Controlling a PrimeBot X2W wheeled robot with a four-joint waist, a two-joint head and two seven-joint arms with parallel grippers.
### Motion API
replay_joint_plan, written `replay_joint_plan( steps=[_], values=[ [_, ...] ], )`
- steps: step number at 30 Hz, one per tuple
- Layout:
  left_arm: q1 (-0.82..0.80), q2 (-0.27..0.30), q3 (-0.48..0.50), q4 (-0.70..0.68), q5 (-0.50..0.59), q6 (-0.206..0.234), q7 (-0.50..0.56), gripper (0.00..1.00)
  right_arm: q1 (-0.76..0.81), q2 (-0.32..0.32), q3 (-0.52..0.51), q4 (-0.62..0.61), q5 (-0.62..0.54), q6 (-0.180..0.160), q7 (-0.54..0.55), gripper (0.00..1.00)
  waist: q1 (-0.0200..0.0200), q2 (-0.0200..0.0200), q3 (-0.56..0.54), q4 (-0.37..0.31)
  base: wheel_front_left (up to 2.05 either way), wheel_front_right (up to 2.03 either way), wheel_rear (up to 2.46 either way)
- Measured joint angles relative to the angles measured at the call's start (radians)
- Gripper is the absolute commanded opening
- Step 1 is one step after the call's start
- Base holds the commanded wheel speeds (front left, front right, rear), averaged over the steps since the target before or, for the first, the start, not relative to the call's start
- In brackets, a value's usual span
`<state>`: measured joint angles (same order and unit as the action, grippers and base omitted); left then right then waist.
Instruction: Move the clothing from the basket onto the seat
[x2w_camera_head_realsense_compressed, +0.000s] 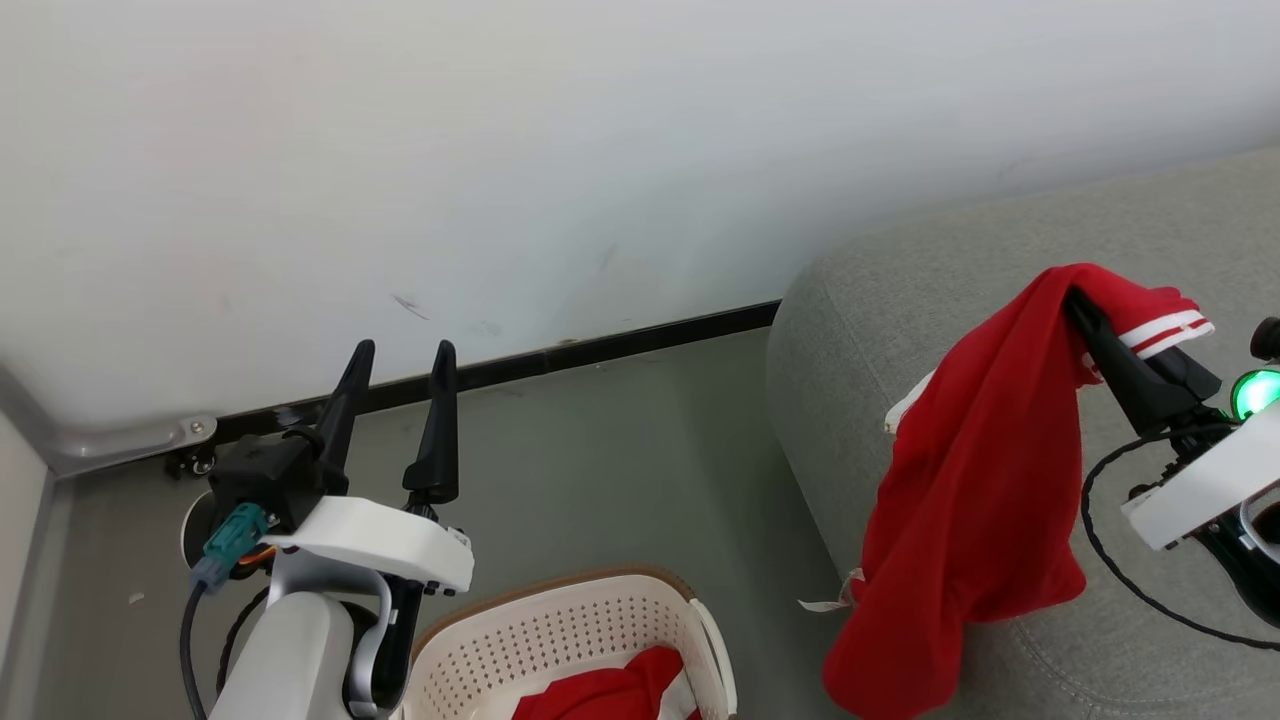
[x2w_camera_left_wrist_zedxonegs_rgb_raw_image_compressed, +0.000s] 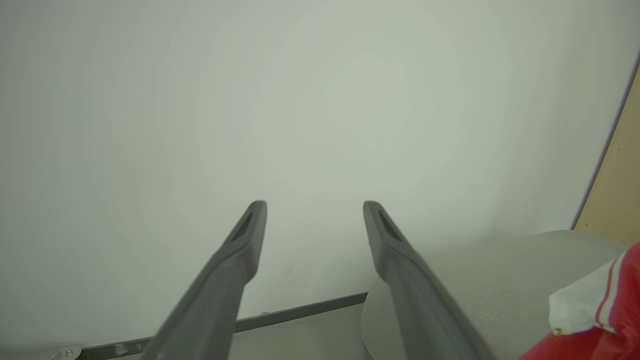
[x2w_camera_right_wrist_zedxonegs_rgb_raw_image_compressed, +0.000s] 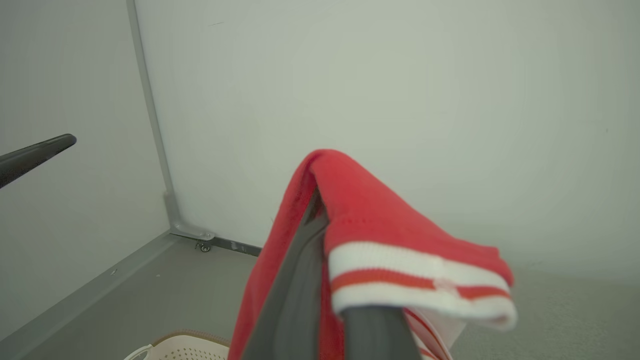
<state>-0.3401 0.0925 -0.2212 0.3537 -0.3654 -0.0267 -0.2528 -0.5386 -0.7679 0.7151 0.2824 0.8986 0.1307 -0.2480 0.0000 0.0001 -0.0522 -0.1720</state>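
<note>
Red garment (x2w_camera_head_realsense_compressed: 975, 480), pinched by the right gripper (x2w_camera_head_realsense_compressed: 1085, 315), dangles over the seat (x2w_camera_head_realsense_compressed: 900, 290) edge; left gripper (x2w_camera_head_realsense_compressed: 400, 350), spread, hovers by the basket (x2w_camera_head_realsense_compressed: 560, 620).

The clothing (x2w_camera_head_realsense_compressed: 975, 470) is rendered in soft red knit cloth, edged with ribbed striped trim. The basket (x2w_camera_head_realsense_compressed: 560, 640) is moulded in smooth perforated plastic. The seat (x2w_camera_head_realsense_compressed: 850, 330) is covered in matt woven fabric. The left gripper (x2w_camera_head_realsense_compressed: 405, 348) is finished in matt dark plastic.
</note>
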Motion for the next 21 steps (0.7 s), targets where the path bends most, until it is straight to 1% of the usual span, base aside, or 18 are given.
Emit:
replay_joint_plan(
  steps=[6,11,16,19,21],
  values=[
    [0.031,-0.002,0.010,-0.018,0.006,0.000,-0.002,1.00,0.049,0.010,-0.031,-0.034,-0.022,0.000,0.000,0.00,0.0000,0.0000,-0.006,-0.038,0.00,0.00,0.00],
    [0.039,-0.002,0.022,-0.034,0.009,0.001,-0.002,1.00,0.090,0.023,-0.034,-0.059,-0.037,0.000,0.000,0.00,0.0000,0.0000,-0.009,-0.069,0.00,0.00,0.00],
    [0.058,-0.003,0.033,-0.048,0.017,0.009,-0.002,1.00,0.093,0.050,-0.035,-0.091,-0.035,0.000,0.001,0.00,0.0000,0.0000,-0.010,-0.095,0.00,0.00,0.00],
    [0.073,-0.002,0.042,-0.061,0.019,0.011,-0.002,1.00,0.092,0.062,-0.030,-0.111,-0.035,0.000,0.014,0.00,0.0000,0.0000,-0.007,-0.107,0.00,0.00,0.00],
    [0.079,-0.002,0.054,-0.070,0.019,0.020,-0.002,1.00,0.083,0.067,-0.029,-0.118,-0.035,0.000,0.032,0.00,0.0000,0.0000,-0.004,-0.113,0.00,0.00,0.00]
  ],
)
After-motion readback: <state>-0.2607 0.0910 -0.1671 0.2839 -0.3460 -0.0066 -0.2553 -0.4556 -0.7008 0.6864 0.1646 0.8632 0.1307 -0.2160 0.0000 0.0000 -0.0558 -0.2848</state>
